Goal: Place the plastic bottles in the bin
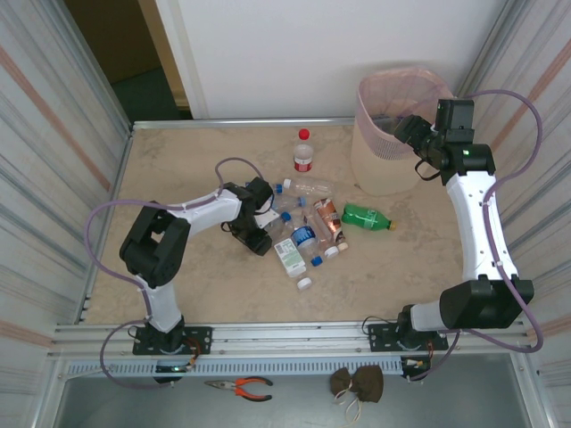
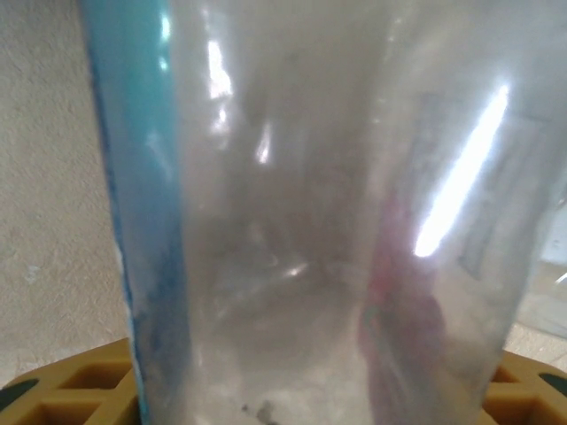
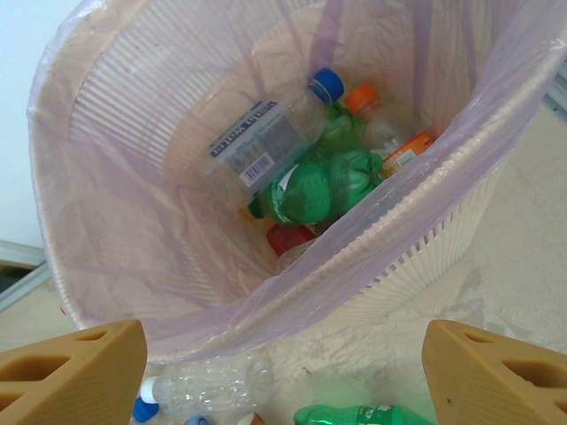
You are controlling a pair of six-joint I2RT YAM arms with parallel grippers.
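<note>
Several plastic bottles lie in a cluster mid-table. My left gripper is down among them at the cluster's left side. In the left wrist view a clear bottle with a blue label edge sits between my yellow fingers, which are closing on it. A red-capped bottle stands upright behind the cluster, and a green bottle lies to its right. The beige bin with a pink liner stands at the back right. My right gripper hangs open over it. Inside the bin lie several bottles.
Metal rails run along the table's edges, and corrugated walls stand close on both sides. A white cap shows at the front of the cluster. Pliers and a small brown pouch rest on the shelf below the near edge.
</note>
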